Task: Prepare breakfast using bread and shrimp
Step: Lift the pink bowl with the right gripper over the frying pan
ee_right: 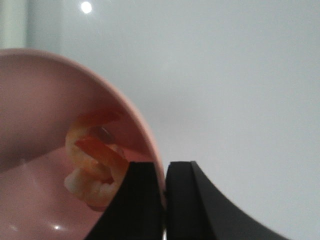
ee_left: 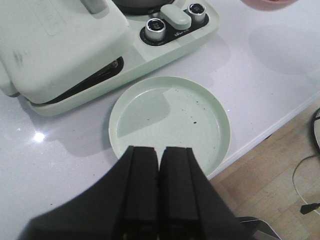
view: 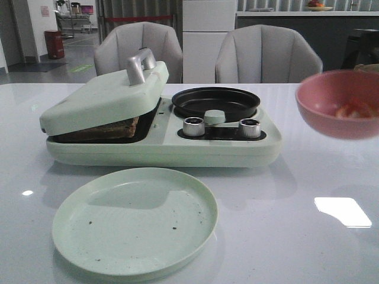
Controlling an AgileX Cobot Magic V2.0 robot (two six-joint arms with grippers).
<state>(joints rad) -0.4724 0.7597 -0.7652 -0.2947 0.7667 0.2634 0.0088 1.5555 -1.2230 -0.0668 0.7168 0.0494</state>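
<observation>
The bread (view: 106, 128) lies under the half-closed lid (view: 103, 97) of the pale green breakfast maker; only a brown edge shows, also in the left wrist view (ee_left: 107, 70). The shrimp (ee_right: 92, 167) lie in a pink bowl (ee_right: 30, 130), which hangs in the air at the right of the front view (view: 337, 106). My right gripper (ee_right: 165, 170) is shut on the bowl's rim, one finger inside and one outside. My left gripper (ee_left: 159, 152) is shut and empty above the near edge of the green plate (ee_left: 170, 120).
The breakfast maker (view: 166, 145) has a round black pan (view: 216, 102) and two silver knobs (view: 193, 126). The empty green plate (view: 135, 220) lies in front of it. Two grey chairs (view: 266, 56) stand behind the table. The table edge (ee_left: 280, 125) is near the plate.
</observation>
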